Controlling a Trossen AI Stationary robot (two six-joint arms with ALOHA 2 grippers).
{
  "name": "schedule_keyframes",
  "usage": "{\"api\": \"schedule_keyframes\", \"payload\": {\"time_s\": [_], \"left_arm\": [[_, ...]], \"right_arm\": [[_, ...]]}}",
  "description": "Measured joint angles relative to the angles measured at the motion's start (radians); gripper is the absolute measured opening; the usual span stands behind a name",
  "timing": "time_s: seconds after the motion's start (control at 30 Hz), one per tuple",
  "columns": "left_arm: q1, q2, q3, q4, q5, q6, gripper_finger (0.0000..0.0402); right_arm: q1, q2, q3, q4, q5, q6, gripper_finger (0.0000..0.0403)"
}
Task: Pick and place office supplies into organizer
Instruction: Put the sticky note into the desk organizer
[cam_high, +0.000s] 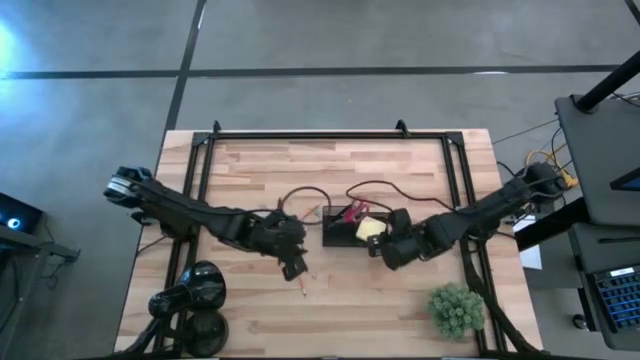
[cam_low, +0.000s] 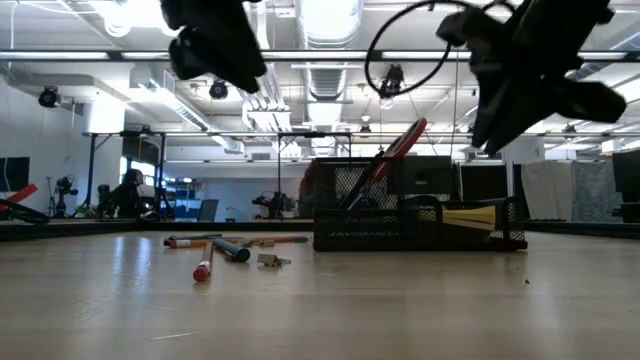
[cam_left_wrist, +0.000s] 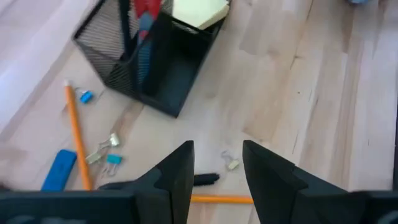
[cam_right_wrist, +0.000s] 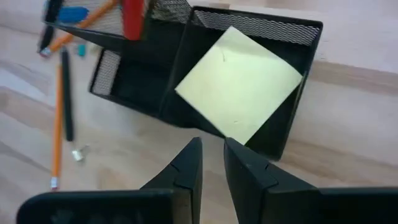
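The organizer (cam_high: 343, 232) is a dark mesh box with three compartments near the table's middle. Red-handled scissors (cam_low: 396, 150) stand slanted in one compartment. The yellow note pad (cam_right_wrist: 239, 84) lies tilted in another, resting on its walls. An orange pencil (cam_left_wrist: 77, 135), a blue piece (cam_left_wrist: 60, 169), a dark pen (cam_left_wrist: 205, 179) and small clips lie on the table left of the organizer. My left gripper (cam_left_wrist: 217, 167) hovers open above a pen and a second orange pencil (cam_left_wrist: 221, 200). My right gripper (cam_right_wrist: 212, 163) is open by a narrow gap, above the table just near of the note pad.
A green spiky plant ball (cam_high: 456, 308) sits near the table's right near corner. A black round lamp-like object (cam_high: 195, 295) stands at the left near corner. Dark cables (cam_high: 380, 187) loop behind the organizer. Bare wood (cam_high: 370, 310) lies toward the near edge.
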Motion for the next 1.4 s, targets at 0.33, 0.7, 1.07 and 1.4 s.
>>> {"api": "schedule_keyframes", "payload": {"time_s": [0.33, 0.7, 1.07, 1.4], "left_arm": [[-0.009, -0.07, -0.075, -0.001, -0.026, -0.014, 0.0123], [-0.01, -0.068, -0.083, 0.001, -0.025, -0.013, 0.0123], [-0.009, -0.066, -0.085, 0.0, -0.025, -0.009, 0.0123], [-0.009, -0.066, -0.085, 0.001, -0.025, -0.007, 0.0123]], "right_arm": [[-0.094, 0.156, -0.025, 0.147, -0.073, -0.098, 0.0059], [-0.086, 0.268, -0.019, 0.106, -0.109, -0.058, 0.0059], [-0.075, 0.19, -0.016, -0.118, 0.023, 0.06, 0.0059], [-0.057, 0.192, 0.043, -0.012, -0.125, -0.113, 0.0059]]}}
